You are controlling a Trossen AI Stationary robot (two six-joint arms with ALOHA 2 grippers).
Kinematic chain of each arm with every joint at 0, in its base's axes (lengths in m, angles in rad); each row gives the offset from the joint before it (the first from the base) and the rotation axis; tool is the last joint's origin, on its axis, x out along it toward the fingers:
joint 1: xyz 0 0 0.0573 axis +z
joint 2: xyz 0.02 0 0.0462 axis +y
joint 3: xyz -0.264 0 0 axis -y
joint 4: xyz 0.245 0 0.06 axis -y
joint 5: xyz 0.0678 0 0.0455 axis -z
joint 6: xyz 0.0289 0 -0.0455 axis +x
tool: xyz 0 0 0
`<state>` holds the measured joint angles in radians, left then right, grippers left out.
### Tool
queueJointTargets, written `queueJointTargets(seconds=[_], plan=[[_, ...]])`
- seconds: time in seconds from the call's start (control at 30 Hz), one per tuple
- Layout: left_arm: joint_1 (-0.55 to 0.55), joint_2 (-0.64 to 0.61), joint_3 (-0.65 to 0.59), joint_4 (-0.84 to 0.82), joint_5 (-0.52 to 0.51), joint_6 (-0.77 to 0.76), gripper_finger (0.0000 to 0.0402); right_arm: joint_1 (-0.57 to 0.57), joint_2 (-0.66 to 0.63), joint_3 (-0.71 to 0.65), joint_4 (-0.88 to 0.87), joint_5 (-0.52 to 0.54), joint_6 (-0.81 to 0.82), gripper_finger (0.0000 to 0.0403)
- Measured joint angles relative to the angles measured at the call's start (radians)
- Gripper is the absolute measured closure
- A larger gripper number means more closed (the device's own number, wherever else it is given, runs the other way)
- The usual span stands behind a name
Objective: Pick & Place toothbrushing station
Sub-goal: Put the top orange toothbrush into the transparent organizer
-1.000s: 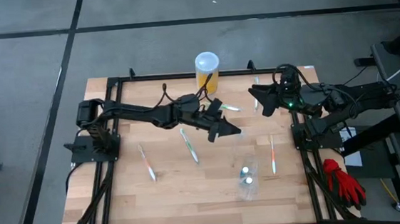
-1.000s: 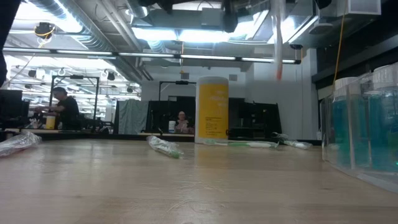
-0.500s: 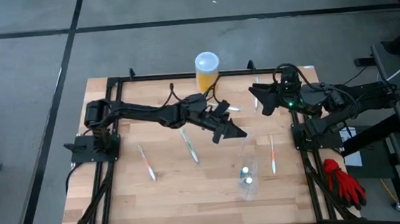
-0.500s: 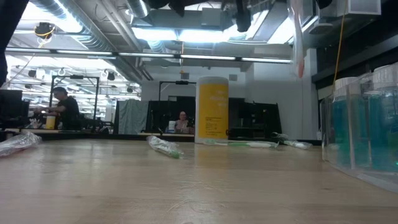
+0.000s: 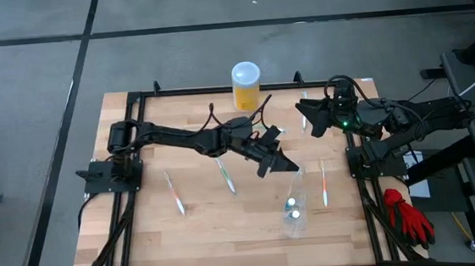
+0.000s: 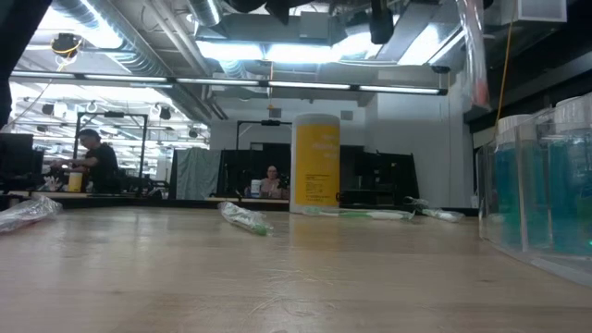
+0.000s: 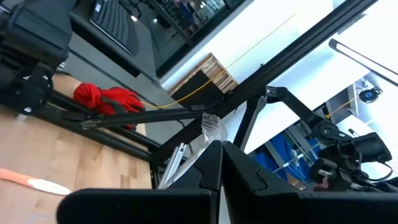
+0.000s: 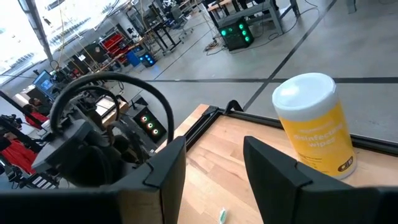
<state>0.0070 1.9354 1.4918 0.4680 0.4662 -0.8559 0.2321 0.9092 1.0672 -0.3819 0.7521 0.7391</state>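
The left gripper (image 5: 279,164) is hanging over the middle of the table (image 5: 143,234), just left of the clear cup (image 5: 293,207), its fingers pinched together on a wrapped toothbrush (image 7: 208,134). The toothbrush is sticking out past the fingertips, its long axis roughly square to the fingers; in the low view it is hanging almost upright, high above the wood. A green toothbrush (image 5: 224,173) is lying just left of the gripper, running near to far. The right gripper (image 5: 305,111) is waiting at the far right, fingers parted and holding nothing.
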Motion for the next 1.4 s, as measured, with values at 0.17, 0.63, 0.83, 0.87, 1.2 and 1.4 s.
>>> queueJointTargets(seconds=[0.17, 0.63, 0.83, 0.87, 1.2, 1.4], plan=[[0.001, 0.000, 0.000, 0.021, -0.012, -0.014, 0.0399, -0.002, 0.000, 0.000, 0.000, 0.006, -0.003, 0.0239], [-0.001, 0.000, 0.000, 0.030, -0.072, 0.007, 0.0399, -0.002, 0.024, 0.001, 0.001, 0.019, -0.013, 0.0239], [-0.002, 0.000, 0.000, 0.030, -0.080, 0.010, 0.0399, -0.002, 0.034, 0.001, 0.000, -0.009, -0.014, 0.0239], [-0.002, 0.000, 0.000, 0.030, -0.080, 0.008, 0.0399, -0.002, 0.037, 0.000, -0.003, -0.011, -0.014, 0.0239], [0.016, -0.001, 0.000, 0.028, -0.020, 0.002, 0.0399, -0.001, 0.043, 0.001, -0.216, -0.237, 0.056, 0.0239], [0.041, -0.001, 0.000, 0.022, 0.034, -0.010, 0.0399, -0.001, 0.043, 0.001, -0.303, -0.309, 0.101, 0.0239]])
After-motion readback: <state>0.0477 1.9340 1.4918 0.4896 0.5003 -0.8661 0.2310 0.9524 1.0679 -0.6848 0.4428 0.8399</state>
